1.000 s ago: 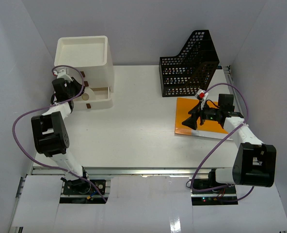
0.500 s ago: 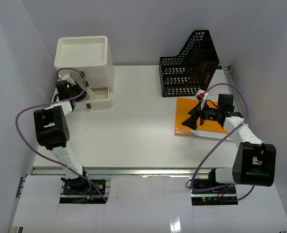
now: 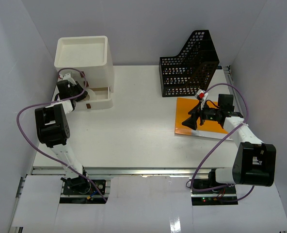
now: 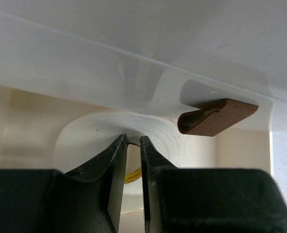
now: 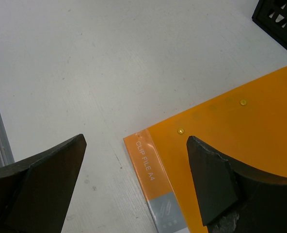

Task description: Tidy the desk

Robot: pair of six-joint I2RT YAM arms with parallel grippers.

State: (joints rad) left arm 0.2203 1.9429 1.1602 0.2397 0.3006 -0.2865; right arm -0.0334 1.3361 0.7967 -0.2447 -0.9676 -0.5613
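The desk (image 3: 134,126) is a white tabletop. A white three-drawer box (image 3: 83,53) stands at its back left with the bottom drawer (image 3: 101,100) pulled out. My left gripper (image 3: 82,92) reaches into that drawer. In the left wrist view its jaws (image 4: 134,141) are almost together with only a thin empty gap, tips at the core of a white tape roll (image 4: 85,133), under a brown drawer handle (image 4: 216,116). My right gripper (image 3: 187,124) is open above the near left corner of an orange clip file (image 3: 201,127), empty. The file also shows in the right wrist view (image 5: 231,131).
A black mesh file holder (image 3: 189,65) stands at the back right, just behind the orange file. A metal rail (image 3: 134,170) runs along the desk's near edge. White walls enclose the left, back and right sides.
My left arm has moved down at the drawer box and its gripper now sits at the open bottom drawer. The right arm has not moved.
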